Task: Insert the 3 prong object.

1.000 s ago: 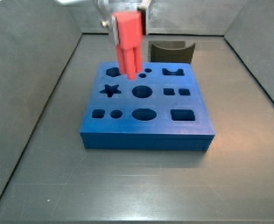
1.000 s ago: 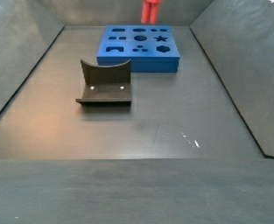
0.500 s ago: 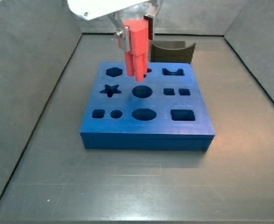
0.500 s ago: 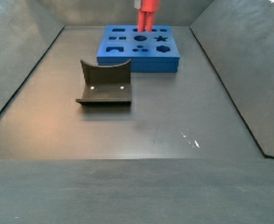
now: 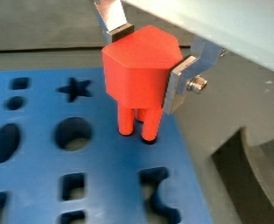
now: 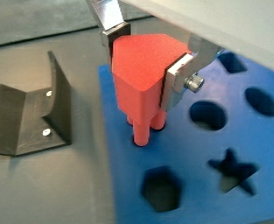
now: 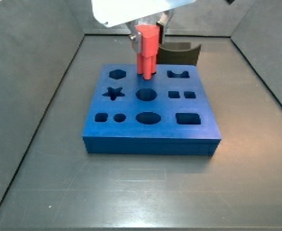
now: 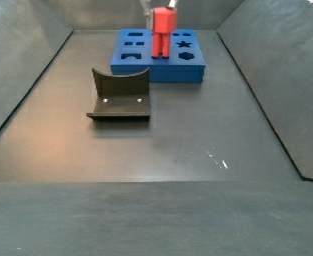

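My gripper (image 5: 145, 52) is shut on the red 3 prong object (image 5: 139, 74), holding it upright by its thick upper body. It shows in both wrist views (image 6: 145, 74) and both side views (image 7: 144, 50) (image 8: 160, 28). Its prongs (image 5: 137, 122) point down and their tips meet the top of the blue block (image 7: 150, 104) near its far edge, by a small hole. I cannot tell how deep they sit. The silver fingers (image 6: 177, 74) press on opposite sides of the peg. The blue block has several shaped holes, among them a star (image 6: 233, 166) and a round one (image 5: 71, 133).
The dark fixture with a curved notch (image 8: 119, 95) stands on the grey floor apart from the block; it also shows in a side view (image 7: 179, 51) and a wrist view (image 6: 28, 109). Grey walls (image 7: 35, 54) enclose the work area.
The gripper has carried the red peg toward the block's far edge and lowered it, so the prongs now reach the block's top.
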### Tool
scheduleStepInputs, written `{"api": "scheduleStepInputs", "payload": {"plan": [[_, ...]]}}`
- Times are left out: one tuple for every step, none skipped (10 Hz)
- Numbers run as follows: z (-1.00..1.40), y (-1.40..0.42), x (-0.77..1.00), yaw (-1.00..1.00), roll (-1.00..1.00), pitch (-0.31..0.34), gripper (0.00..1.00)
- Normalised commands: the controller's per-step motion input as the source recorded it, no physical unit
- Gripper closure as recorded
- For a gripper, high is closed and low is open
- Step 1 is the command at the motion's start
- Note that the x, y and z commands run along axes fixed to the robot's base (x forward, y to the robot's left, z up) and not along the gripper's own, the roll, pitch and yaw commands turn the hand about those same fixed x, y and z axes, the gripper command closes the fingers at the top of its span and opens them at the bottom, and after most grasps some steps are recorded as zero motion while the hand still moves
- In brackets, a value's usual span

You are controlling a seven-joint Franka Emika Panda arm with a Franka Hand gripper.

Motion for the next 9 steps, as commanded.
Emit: {"api": "scheduleStepInputs", "payload": {"plan": [[-0.02, 0.0, 0.04, 0.0, -0.03, 0.0, 1.0], [-0.03, 0.0, 0.0, 0.0, 0.0, 0.0, 1.0], [-0.2, -0.14, 0.02, -0.5, -0.04, -0.006, 1.0], [-0.24, -0.19, 0.08, -0.68, -0.08, 0.0, 1.0], [-0.25, -0.18, 0.13, -0.72, -0.12, -0.043, 1.0], [-0.28, -0.06, 0.11, -0.55, -0.11, 0.0, 1.0], [-0.35, 0.0, 0.03, -0.31, -0.03, 0.0, 1.0], [-0.53, 0.0, 0.0, 0.0, 0.0, -0.001, 1.0], [-0.68, 0.0, 0.0, 0.17, 0.04, -0.007, 1.0]]}}
